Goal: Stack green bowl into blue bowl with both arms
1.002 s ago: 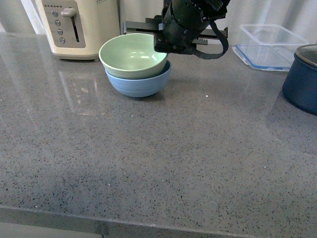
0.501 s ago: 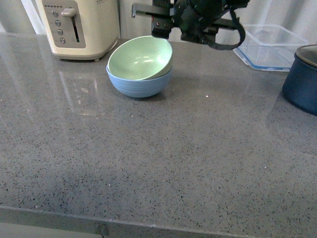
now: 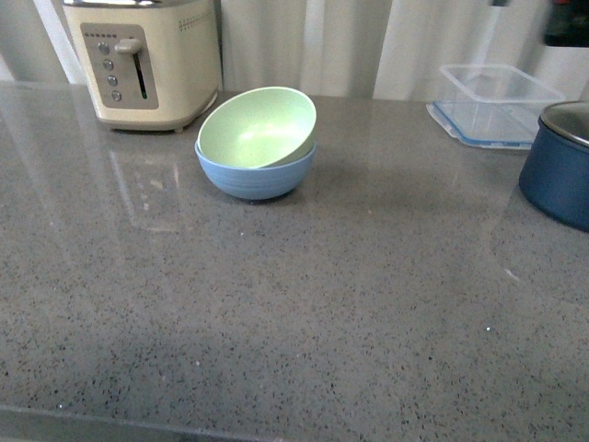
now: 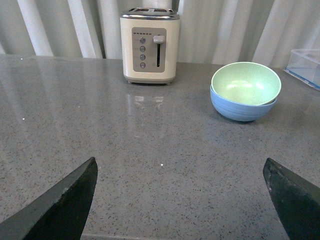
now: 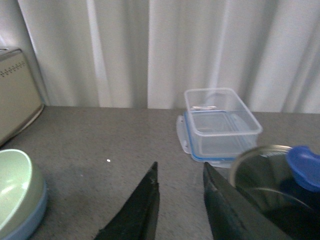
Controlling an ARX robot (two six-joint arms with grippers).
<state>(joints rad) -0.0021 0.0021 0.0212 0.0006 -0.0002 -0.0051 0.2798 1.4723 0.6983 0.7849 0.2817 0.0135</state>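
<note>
Your left gripper [image 4: 182,197] shows in its wrist view as two black fingers [image 4: 62,202] set wide apart, nothing between them, hanging over bare grey speckled stone countertop [image 3: 304,313] well short of the bowls. Your right gripper [image 5: 177,192] shows two black fingers [image 5: 137,207] with only a narrow gap between them (not quite touching at the tips), and they grip nothing; they sit above the counter, and the clear lidless plastic container [image 5: 220,122] lies beyond them. In the front view only a dark blurred piece of the right arm [image 3: 566,23] shows at the top right corner.

You can see the pale mint-green round bowl [image 3: 258,127] resting inside the light sky-blue round bowl [image 3: 255,175], at the back of the counter. It is not seated level: it tilts, its rim raised high on the far right side and dipping towards the near left, so its inside faces you. The blue bowl stands upright on the counter, and neither gripper touches either bowl.

A cream toaster with grey buttons and a lever [image 3: 143,60] stands just left of the bowls, against the pleated white curtain [image 3: 368,41]. Off to the right, well apart from the stack, sits a dark navy pot with a metal-rimmed glass lid [image 3: 560,161], and that lid carries a blue knob [image 5: 304,160].
</note>
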